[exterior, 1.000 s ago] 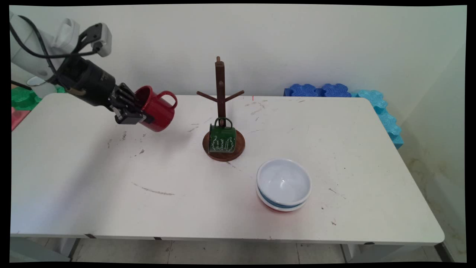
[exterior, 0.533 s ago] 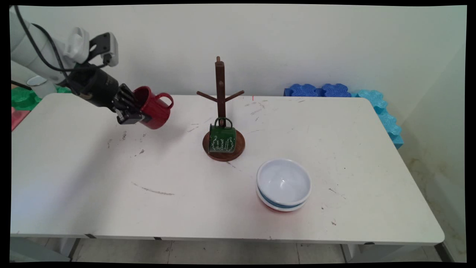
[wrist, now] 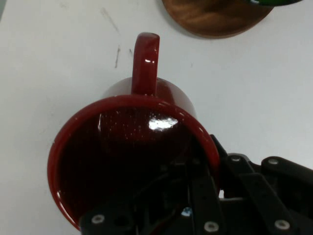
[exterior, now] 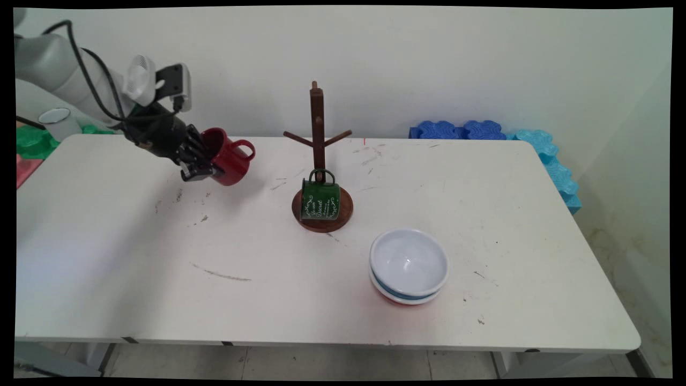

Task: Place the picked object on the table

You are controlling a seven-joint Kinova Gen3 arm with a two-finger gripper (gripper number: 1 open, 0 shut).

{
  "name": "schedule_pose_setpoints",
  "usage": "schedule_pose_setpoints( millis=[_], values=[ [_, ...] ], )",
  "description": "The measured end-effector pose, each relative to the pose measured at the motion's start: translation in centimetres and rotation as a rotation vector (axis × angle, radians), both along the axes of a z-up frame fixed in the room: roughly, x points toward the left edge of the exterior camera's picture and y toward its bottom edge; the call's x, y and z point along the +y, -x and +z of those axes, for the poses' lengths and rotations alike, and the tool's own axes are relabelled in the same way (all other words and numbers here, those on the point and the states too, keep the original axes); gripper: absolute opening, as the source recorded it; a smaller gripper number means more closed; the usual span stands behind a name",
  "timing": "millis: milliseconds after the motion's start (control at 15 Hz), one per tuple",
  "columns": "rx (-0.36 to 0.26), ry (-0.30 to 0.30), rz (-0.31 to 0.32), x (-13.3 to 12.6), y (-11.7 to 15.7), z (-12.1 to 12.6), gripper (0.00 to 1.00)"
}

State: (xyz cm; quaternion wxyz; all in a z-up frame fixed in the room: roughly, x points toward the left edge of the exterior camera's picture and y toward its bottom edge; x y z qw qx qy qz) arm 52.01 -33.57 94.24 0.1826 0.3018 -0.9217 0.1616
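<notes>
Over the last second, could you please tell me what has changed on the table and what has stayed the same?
The gripper, still shut on the red mug, has carried it down and away toward the wall, turning so the mug's handle points more toward the mug tree. The mug stays tilted above the table. The green mug on the tree's base and the stacked bowls have not moved.

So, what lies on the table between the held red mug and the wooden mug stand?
Nothing stands there: in the main view, only bare, scuffed white table separates the red mug from the wooden mug stand.
</notes>
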Motion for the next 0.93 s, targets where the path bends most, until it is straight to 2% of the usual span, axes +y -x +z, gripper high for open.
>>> schedule_pose_setpoints(
  millis=[333, 933],
  values=[
    [-0.052, 0.001, -0.070, -2.7, 0.6, -2.2, 0.00],
    [-0.091, -0.011, -0.139, -6.7, 1.6, -4.5, 0.00]
  ],
)
